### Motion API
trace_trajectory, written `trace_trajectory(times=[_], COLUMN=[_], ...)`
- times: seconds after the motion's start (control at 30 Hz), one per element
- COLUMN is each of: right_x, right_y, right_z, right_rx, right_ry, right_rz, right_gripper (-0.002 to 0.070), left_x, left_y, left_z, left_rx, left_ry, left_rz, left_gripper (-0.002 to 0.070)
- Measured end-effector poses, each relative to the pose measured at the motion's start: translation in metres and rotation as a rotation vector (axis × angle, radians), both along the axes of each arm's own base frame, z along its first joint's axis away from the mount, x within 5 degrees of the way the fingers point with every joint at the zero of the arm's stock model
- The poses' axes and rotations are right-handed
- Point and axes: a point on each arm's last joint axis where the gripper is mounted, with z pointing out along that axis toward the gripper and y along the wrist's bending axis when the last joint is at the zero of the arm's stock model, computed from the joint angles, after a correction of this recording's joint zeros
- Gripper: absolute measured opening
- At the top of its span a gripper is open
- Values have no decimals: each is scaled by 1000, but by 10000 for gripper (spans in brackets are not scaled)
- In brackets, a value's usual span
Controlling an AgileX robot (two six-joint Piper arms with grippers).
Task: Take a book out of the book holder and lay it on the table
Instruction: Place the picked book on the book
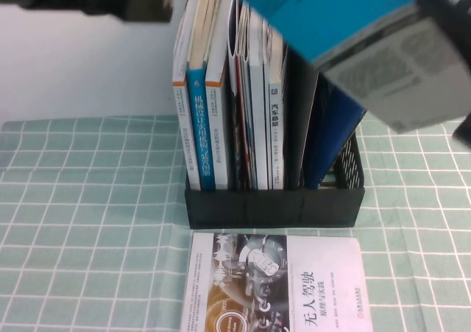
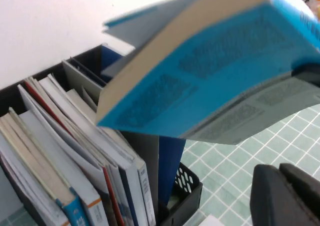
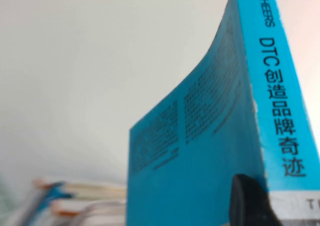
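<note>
Book (image 1: pixel 346 15) held in air above holder (image 1: pixel 274 203), right gripper (image 3: pixel 252 198) pinching its spine end. Thick, floppy paperback, probably heavy: grip near spine. Left gripper (image 2: pixel 285 196): fingers can't tell.

Right gripper (image 1: pixel 449 30) raised high, jaws clamped; left gripper (image 2: pixel 285 196) hovers nearby.

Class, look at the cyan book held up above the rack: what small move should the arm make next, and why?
Probably swing the book in to the left and start lowering it toward the rack. The right hand holds it tilted, well above the rack and clear of the other books. A white book already fills the spot in front. The left hand hovers nearby, holding nothing.
</note>
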Motion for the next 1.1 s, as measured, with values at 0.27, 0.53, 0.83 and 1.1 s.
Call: trace_trajectory(times=[0.27,0.53,0.83,1.1], right_x=[8,27,22,4], right_y=[24,39,59,78], right_z=[-46,-86,-113,-119], right_rx=[-265,-341,-431,-512], right_ry=[184,325,420,431], right_rz=[248,372,525,600], right_gripper=[201,201,201,201], left_x=[5,-5,-16,-19], left_y=[-5,6,15,17], left_z=[-58,-97,-96,-94], left_rx=[11,-80,-139,-161], left_ry=[71,92,91,97], left_rz=[18,56,64,67], left_gripper=[-3,-3,-3,-3])
